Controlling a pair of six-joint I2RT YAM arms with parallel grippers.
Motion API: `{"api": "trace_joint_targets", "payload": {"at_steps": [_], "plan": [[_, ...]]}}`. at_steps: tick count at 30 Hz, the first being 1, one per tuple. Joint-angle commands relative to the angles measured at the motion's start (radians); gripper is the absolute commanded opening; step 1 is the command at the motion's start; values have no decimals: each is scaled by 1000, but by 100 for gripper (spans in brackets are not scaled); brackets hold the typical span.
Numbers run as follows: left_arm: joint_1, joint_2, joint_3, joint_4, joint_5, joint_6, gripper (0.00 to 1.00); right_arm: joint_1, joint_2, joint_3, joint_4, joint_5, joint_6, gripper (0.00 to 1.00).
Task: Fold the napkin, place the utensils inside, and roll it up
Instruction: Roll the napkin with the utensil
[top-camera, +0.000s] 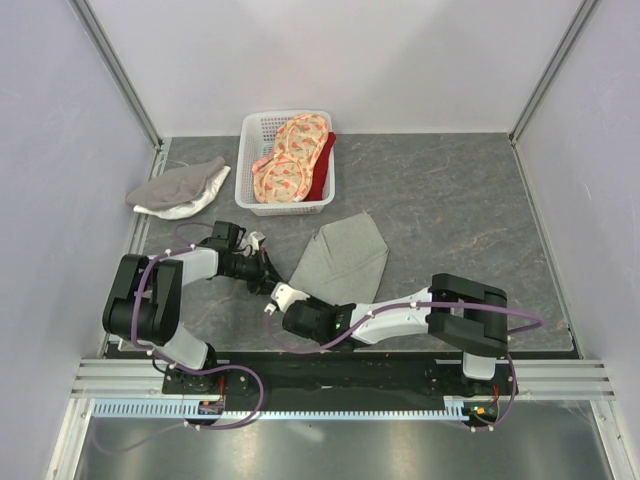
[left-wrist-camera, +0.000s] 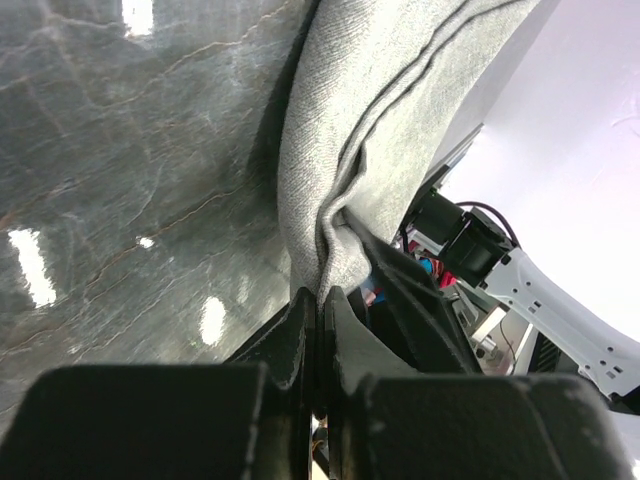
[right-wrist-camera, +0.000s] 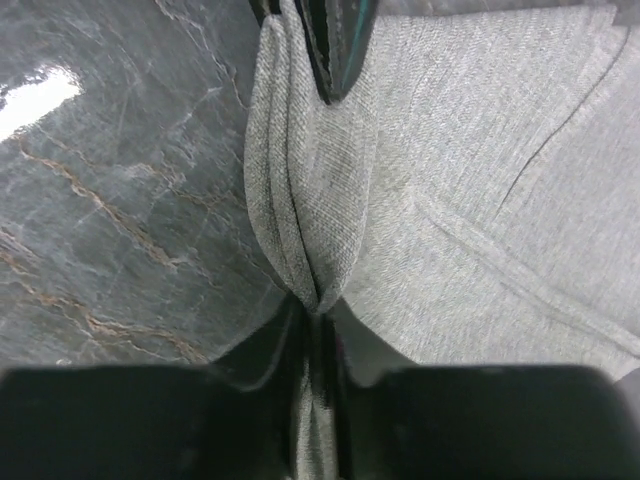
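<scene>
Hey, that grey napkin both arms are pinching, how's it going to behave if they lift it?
Probably floppy: the napkin bunches into soft pleats where the right end effector pinches it. Likely light, since its layers look thin. It seems unlikely to slip, because the weave looks coarse.

No legible text, label or number anywhere

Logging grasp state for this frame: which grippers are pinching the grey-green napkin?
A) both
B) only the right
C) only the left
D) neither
A: in each wrist view, the left gripper and the right gripper have their fingers closed on a bunched fold of the napkin.
</scene>
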Motion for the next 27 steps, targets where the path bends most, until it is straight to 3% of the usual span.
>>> {"api": "trace_joint_targets", "payload": {"at_steps": [1, 3, 4, 7, 16, 21, 27], "plan": [[7, 20, 45, -2, 57, 62, 19, -42, 37, 13, -60, -153, 16, 11], [9, 9, 52, -2, 41, 71, 36, -74, 22, 32, -97, -283, 28, 0], [12, 0, 54, -2, 6, 73, 51, -88, 16, 38, -111, -338, 34, 0], [15, -64, 48, 0, -95, 65, 62, -159, -12, 81, -190, -541, 65, 0], [14, -325, -12, -5, -425, 73, 73, -390, -9, 202, -321, -1126, 149, 0], [-8, -458, -37, 12, -508, 103, 77, -496, 57, 227, -324, -1340, 203, 0], [-158, -554, -61, 52, -621, 120, 77, -572, 134, 247, -325, -1531, 246, 0]]}}
